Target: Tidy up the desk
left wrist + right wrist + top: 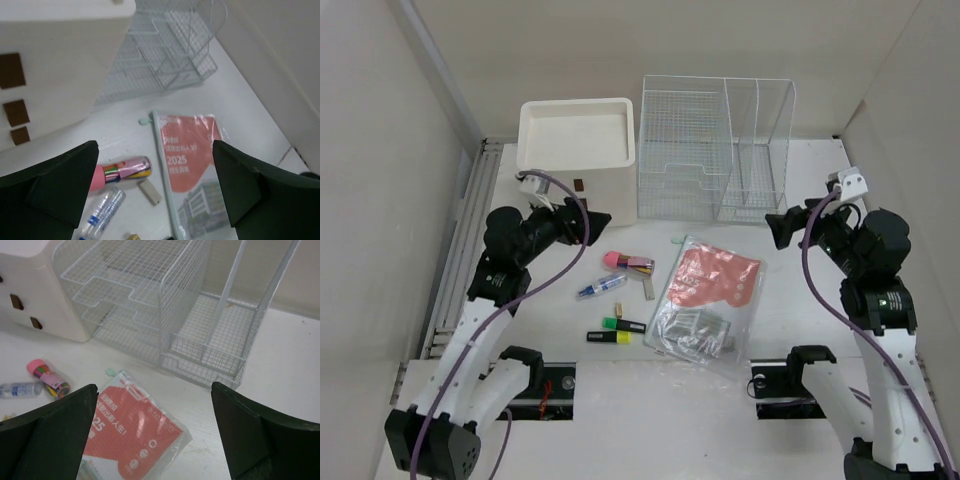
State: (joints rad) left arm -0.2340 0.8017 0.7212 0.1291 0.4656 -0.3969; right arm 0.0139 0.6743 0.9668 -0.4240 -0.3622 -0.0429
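Lying beneath both spread jaws — the desk, untouched.

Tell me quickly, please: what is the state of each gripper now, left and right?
Left gripper: open, jaws wide apart, holding nothing.
Right gripper: open, jaws wide apart, holding nothing.

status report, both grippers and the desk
left gripper open, right gripper open, both empty. large matte white desk unsorted: clear plastic pouch, markers loose. no obstruction seen.
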